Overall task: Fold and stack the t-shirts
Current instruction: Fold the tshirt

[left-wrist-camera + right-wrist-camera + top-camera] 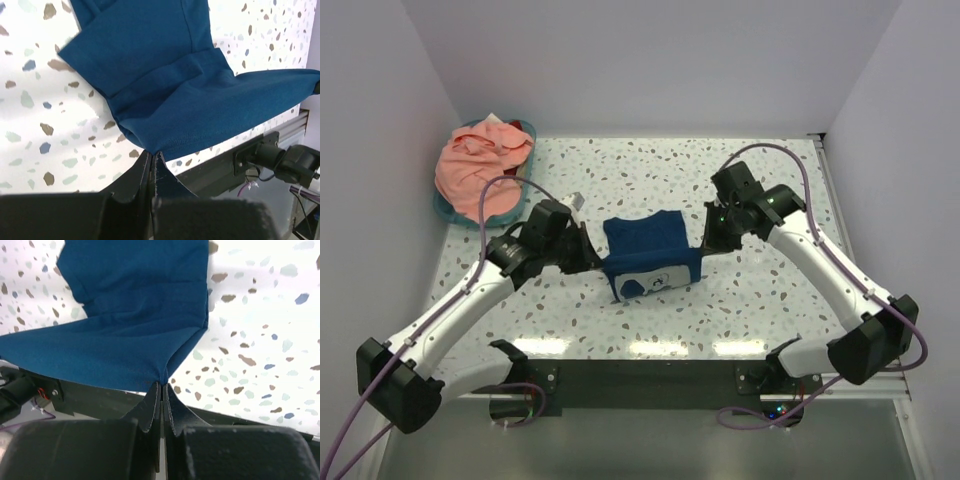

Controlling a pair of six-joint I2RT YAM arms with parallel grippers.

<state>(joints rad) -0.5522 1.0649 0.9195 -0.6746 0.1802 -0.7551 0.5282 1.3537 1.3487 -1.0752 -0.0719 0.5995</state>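
The navy blue t-shirt (648, 255) hangs stretched between my two grippers above the middle of the table, its white print facing the near side. My left gripper (592, 257) is shut on the shirt's left corner; in the left wrist view the cloth (165, 95) is pinched at the fingertips (152, 155). My right gripper (704, 243) is shut on the right corner; the right wrist view shows the cloth (130, 325) pinched at its tips (163, 386). The salmon-pink t-shirt (480, 165) lies heaped in the basket at the far left.
The round teal basket (447, 210) stands in the far left corner against the wall. White walls close the table on the left, back and right. The speckled tabletop (660, 170) lies below the shirt. A dark rail (650, 375) runs along the near edge.
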